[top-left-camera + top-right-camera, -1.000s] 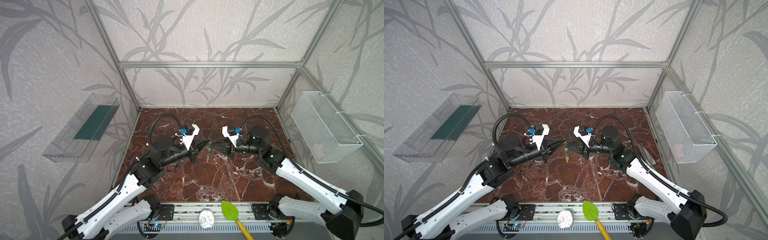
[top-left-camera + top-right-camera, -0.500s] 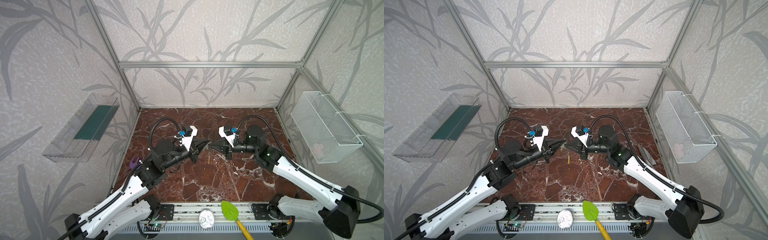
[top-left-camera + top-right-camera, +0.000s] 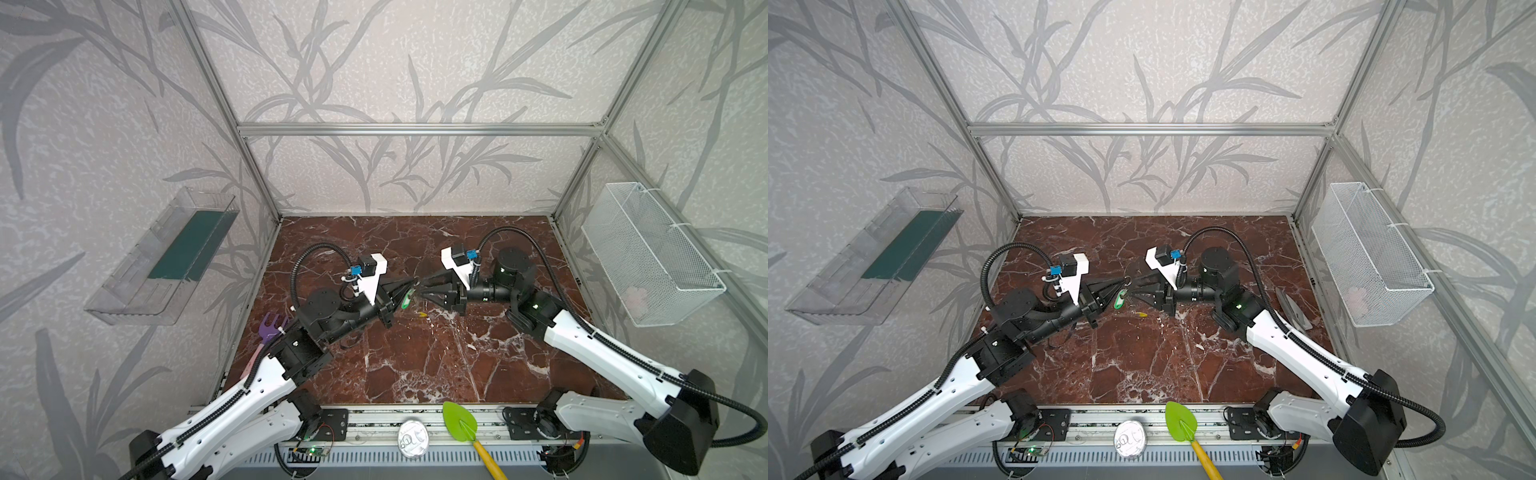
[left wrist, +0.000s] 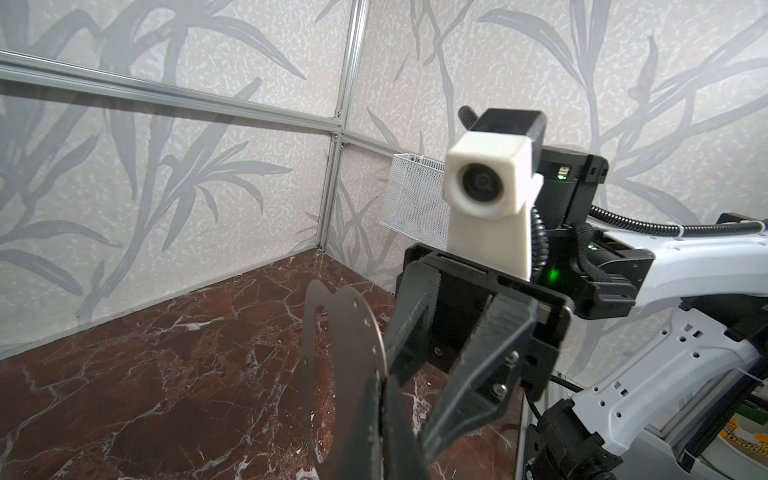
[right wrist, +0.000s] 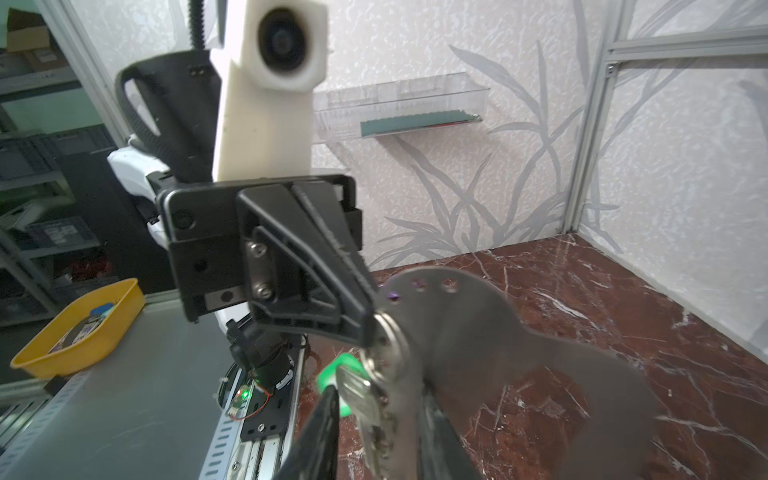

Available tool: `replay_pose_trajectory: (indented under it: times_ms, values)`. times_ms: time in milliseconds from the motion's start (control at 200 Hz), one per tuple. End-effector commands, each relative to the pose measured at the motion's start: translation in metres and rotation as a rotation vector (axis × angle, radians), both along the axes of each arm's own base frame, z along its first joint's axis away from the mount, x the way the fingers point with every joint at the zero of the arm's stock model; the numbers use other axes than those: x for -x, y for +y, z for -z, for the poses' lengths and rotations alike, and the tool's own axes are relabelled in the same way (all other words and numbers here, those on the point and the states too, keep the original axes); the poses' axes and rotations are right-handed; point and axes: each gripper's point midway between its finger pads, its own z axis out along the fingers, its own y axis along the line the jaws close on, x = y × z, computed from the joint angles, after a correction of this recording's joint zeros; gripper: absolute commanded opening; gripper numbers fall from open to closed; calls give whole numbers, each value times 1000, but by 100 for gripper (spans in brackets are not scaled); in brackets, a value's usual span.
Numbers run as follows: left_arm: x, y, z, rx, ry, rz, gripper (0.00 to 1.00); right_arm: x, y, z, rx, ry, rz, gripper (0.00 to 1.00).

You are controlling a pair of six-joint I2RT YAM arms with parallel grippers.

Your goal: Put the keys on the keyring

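My left claw [image 3: 412, 283] clamps the grey keyring [image 4: 357, 332] upright over the marble tabletop [image 3: 415, 365], the green-tagged key [image 5: 355, 395] hanging at its holed edge. My right claw [image 3: 421, 289] faces it, fingers [image 4: 490, 357] apart, straddling plate and key. The yellow-tagged key [image 3: 422, 314] lies on the marble, just beneath.

Tip to tip, left gripper [image 3: 411, 284] and right gripper [image 3: 423, 291]; no passage between. Inside the parted right jaws: edge of the keyring [image 5: 478, 332], clamped by the left jaws, plus the dangling green-tag key [image 5: 355, 392]. Below the tips: yellow-tag key [image 3: 422, 314] on the marble floor [image 3: 415, 365]. Otherwise bare floor to either flank of the jaws. Far behind left jaws, by the side wall: purple fork [image 3: 272, 326]. Behind right jaws: grey flat pieces [image 3: 1292, 309].
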Motion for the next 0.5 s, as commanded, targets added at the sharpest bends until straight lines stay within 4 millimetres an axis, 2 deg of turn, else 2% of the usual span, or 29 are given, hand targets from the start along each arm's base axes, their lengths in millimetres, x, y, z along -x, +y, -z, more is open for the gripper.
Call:
replay_pose_trajectory:
  times_ms: [0, 195, 495]
  values:
    - [9, 1, -16, 50, -39, 32, 0, 5, -6, -27, -78, -29, -15, 32]
    - [10, -1, -16, 50, -43, 44, 0, 3, -2, -31, -87, -18, -38, 30]
    - [8, -1, -16, 54, -56, 36, 0, 9, 3, -31, -95, 2, -91, 15]
